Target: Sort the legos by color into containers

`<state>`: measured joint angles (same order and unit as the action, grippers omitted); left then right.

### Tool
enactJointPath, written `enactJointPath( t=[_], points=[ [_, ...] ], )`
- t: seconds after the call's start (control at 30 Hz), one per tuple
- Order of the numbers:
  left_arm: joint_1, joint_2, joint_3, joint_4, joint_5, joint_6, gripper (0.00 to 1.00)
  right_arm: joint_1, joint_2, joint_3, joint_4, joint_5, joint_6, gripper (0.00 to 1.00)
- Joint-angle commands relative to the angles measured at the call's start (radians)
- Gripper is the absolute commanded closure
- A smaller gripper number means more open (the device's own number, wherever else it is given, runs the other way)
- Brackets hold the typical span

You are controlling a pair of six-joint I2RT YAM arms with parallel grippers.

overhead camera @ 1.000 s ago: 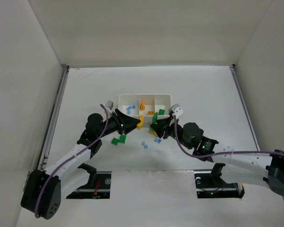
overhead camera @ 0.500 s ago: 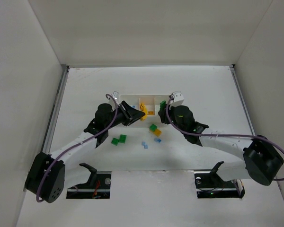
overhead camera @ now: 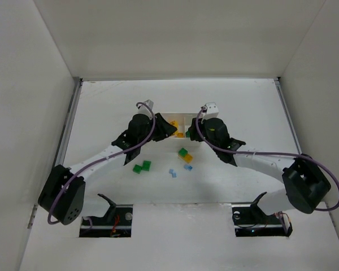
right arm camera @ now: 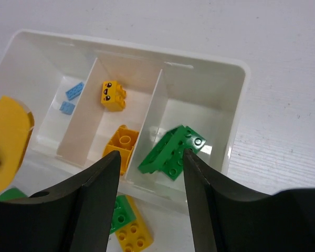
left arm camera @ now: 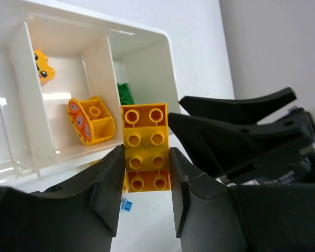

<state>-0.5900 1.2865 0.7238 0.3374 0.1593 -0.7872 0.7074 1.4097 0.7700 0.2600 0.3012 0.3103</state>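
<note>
Top external view: both arms reach forward from their bases and bend inward, meeting over a small white rectangular open-topped plastic tray (overhead camera: 183, 117) on the white bench (overhead camera: 243, 101).
Left arm pose: stretched diagonally to the right, with the left gripper (overhead camera: 169, 129) over the tray's left part.
Left gripper state: closed on a yellow-orange eight-stud plastic brick (left arm camera: 145, 144), one finger pressed on each long side, studs facing the wrist camera.
Held brick position: clear of the bench at the tray's near wall; which compartment lies beneath it cannot be told.
Right arm pose: elbow folded, forearm angled left, with the right gripper (overhead camera: 194, 129) over the tray's right end.
Right gripper state: jaws apart, nothing clamped.
Right-end compartment: a green studded plastic brick (right arm camera: 170, 152) lies tilted below the gap. One corner is at the tip of the finger on the right of the wrist view, and the brick is clear of the other finger.
Middle compartment: a rounded yellow-orange brick (right arm camera: 123, 146) and a small yellow piece with a printed face (right arm camera: 113, 95).
Left-end compartment: two pale blue bricks (right arm camera: 73, 90).
Loose on bench, near side of the tray: a green pair (overhead camera: 142, 166), one green brick (overhead camera: 182, 152), one yellow brick (overhead camera: 188, 158) and four pale blue pieces (overhead camera: 172, 173).
</note>
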Motion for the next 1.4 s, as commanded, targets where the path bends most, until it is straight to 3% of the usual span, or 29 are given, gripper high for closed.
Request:
enactJointPath(
  t=[0.0,0.23,0.5,0.6,0.77,0.93,1.07,1.37],
  points=[
    [-0.017,0.034,0.066,-0.001,-0.078,0.078,0.88,-0.006,-0.002,0.04,0.007,0.018,-0.004,0.43],
    [-0.044,0.163,0.187,-0.057,-0.151,0.167,0.87,0.008,-0.158,-0.034,0.015,0.062,0.021,0.44],
    [-0.096,0.344,0.334,-0.164,-0.329,0.267,0.81,0.118,-0.348,-0.181,-0.002,0.081,0.052,0.44],
    [-0.109,0.382,0.373,-0.192,-0.371,0.29,0.75,0.186,-0.374,-0.205,-0.045,0.084,0.064,0.47],
    [-0.119,0.387,0.391,-0.204,-0.426,0.327,0.61,0.296,-0.321,-0.216,-0.12,0.09,0.096,0.61],
    [-0.132,0.304,0.347,-0.213,-0.435,0.33,0.56,0.327,-0.218,-0.227,-0.13,0.09,0.176,0.63],
    [-0.155,0.217,0.298,-0.235,-0.437,0.335,0.54,0.33,-0.169,-0.235,-0.119,0.11,0.205,0.56],
    [-0.313,-0.071,0.054,-0.323,-0.463,0.29,0.67,0.33,-0.054,-0.206,-0.149,0.056,0.214,0.54]
  ],
)
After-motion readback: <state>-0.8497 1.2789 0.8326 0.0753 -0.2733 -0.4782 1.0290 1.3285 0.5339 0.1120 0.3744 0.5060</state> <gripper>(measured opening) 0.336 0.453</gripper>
